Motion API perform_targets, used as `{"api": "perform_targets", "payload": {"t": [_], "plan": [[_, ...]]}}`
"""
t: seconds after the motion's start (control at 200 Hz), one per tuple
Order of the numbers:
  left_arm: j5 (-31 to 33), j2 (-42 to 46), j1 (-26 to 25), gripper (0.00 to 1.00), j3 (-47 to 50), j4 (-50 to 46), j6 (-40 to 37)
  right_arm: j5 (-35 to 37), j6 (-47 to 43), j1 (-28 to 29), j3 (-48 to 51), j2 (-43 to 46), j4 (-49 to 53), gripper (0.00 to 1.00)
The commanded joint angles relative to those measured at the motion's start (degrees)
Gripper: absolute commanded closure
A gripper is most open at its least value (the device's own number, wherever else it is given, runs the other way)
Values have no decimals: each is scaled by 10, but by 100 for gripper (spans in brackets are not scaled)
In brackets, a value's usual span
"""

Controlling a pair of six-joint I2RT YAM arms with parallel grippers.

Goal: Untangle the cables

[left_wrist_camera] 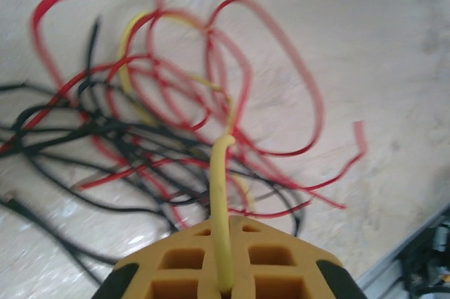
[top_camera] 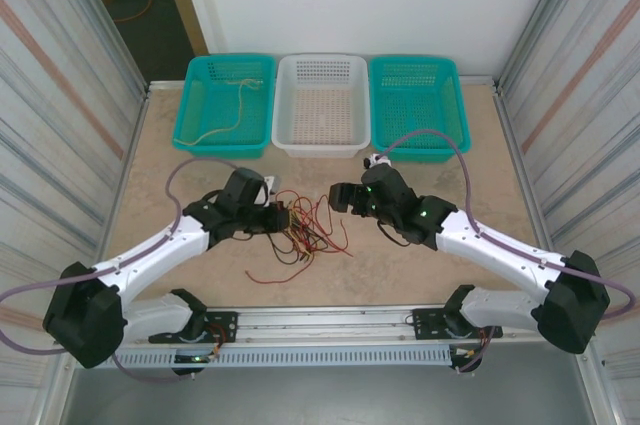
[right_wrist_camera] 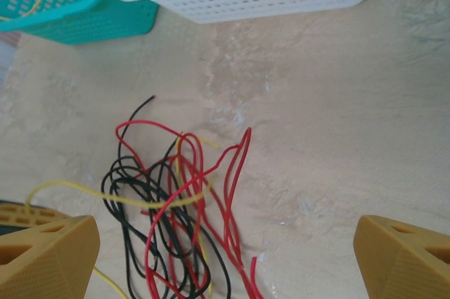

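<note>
Field notes, cable sort.

- The cables (top_camera: 305, 235) lie in one knot on the tabletop (top_camera: 400, 280). The knot is at centre, between the two arms and on the near side of the basket row.
- The red cables (left_wrist_camera: 301, 74) throw the widest loops. The black cables (left_wrist_camera: 84, 134) bunch low and to the left in the left wrist view. Both colours cross each other many times.
- The left hand (left_wrist_camera: 223, 250) is clamped shut on a yellow cable (left_wrist_camera: 222, 179). The strand comes straight out of the seam between the orange pads, then bends back into the knot. I read this as picking one colour by a stretch at the knot's edge, so it can be drawn clear of the rest.
- The right hand (top_camera: 342, 197) hangs just beside the knot's far right edge, with its jaws wide apart and nothing between them. In its wrist view the tangle sits low in the gap between the fingers. It is probably placed to pin or take the red and black strands while the yellow one is pulled.
- Three baskets stand along the far edge: the left teal basket (top_camera: 192, 95), the white basket (top_camera: 322, 148) and the right teal basket (top_camera: 458, 105).
- The left teal basket already holds a lone yellow strand (top_camera: 238, 105). The grasped cable likely belongs there, which would explain why the left arm is the one working it.
- Risk: the yellow cable threads under red loops, so a quick pull may drag the whole knot.
</note>
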State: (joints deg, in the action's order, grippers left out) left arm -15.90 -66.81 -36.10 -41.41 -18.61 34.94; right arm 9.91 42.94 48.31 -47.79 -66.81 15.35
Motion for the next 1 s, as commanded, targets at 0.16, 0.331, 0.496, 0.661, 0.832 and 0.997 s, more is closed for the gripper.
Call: {"api": "perform_targets", "payload": {"t": [0.16,0.331,0.496,0.661,0.832,0.997], "plan": [[-38,33,-27,100,-141,-7,-13,-49,-41,2,-21,20,-3,10],[-49,65,-27,100,-195,-46,-32,-81,-44,2,-12,35,-33,9],[-52,88,-27,100,-231,-69,-46,-98,-47,3,-22,16,-35,10],[-27,113,-27,100,-269,-84,-65,-113,-47,7,-25,-2,-43,12],[21,130,-27,100,-297,-85,-80,-139,-42,6,-42,-58,-31,23],[53,145,-15,100,-307,-65,-72,-138,-36,7,-43,-96,-31,26]]}}
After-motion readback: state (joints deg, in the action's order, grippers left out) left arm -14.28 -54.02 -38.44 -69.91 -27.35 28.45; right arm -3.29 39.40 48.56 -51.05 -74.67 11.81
